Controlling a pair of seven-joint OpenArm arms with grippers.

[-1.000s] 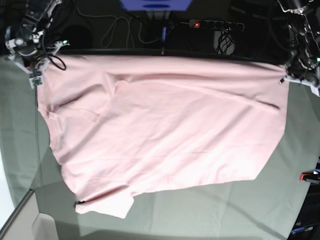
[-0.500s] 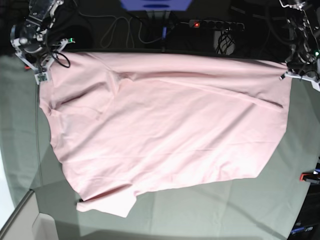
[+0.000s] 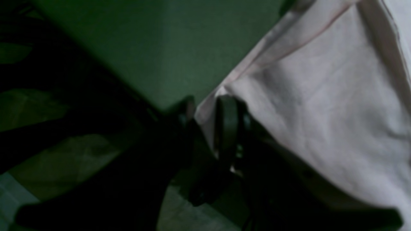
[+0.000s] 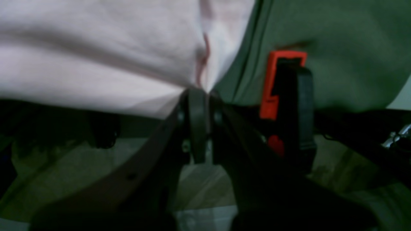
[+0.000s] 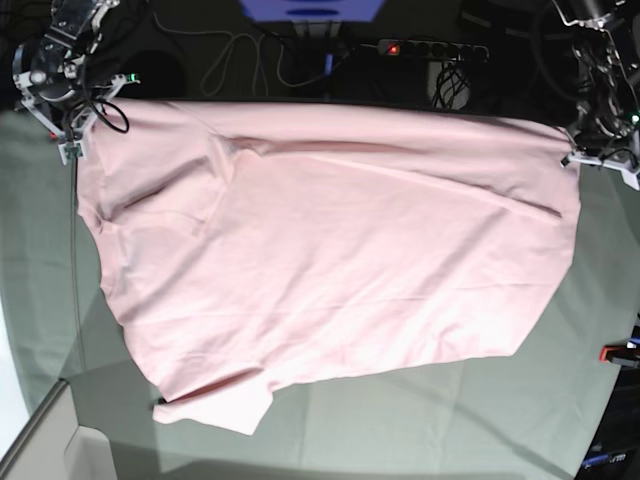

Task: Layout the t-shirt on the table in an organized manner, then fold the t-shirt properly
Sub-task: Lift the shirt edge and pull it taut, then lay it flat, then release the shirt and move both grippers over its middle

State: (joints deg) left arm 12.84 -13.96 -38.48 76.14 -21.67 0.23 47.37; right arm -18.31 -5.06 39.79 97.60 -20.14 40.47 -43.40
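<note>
The pale pink t-shirt [image 5: 330, 250] lies spread on the grey-green table [image 5: 450, 420], plain side up, with a few creases near the upper left sleeve. At its far left corner my right gripper [image 5: 72, 140] is shut on the shirt's hem [image 4: 205, 64], the two fingers pressed together [image 4: 199, 93]. My left gripper [image 5: 574, 152] is at the far right corner. In the left wrist view its fingers [image 3: 226, 128] stand slightly apart, open, with the shirt's corner [image 3: 205, 112] still between them. The print is hidden.
A red and black clamp [image 4: 282, 83] grips the table edge just beside my right gripper. Another red clamp [image 5: 620, 352] sits at the right edge. A power strip [image 5: 430, 48] and cables lie beyond the far edge. A pale box corner [image 5: 60, 450] stands at the lower left.
The shirt's far edge has shifted slightly toward the table's far edge along with my right gripper. The rest of the shirt lies as before.
</note>
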